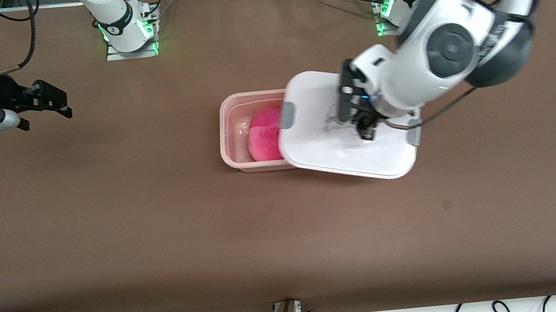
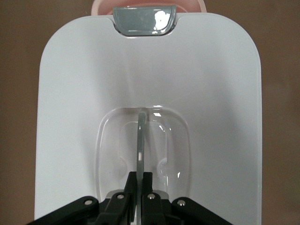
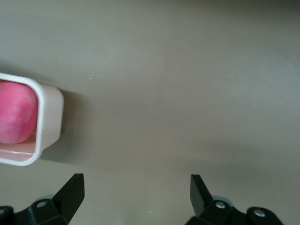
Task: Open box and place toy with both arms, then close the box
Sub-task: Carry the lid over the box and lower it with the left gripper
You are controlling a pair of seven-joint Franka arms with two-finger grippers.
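Pinching the lid's [image 1: 353,132] clear handle [image 2: 140,140], the left gripper [image 2: 138,185] carries it half over the box [image 1: 234,129]; the toy [image 1: 265,134] sits inside. Light, stiff, probably slippery plastic, best held there. The right gripper [image 1: 47,102] waits open over the table's [image 1: 163,240] right-arm end.

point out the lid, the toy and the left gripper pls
lid [image 1: 318,146]: front view, bare white top.
toy [image 1: 265,134]: front view, pink plush showing inside the box.
left gripper [image 2: 139,185]: left wrist view, between fingertips shut on the lid's handle.
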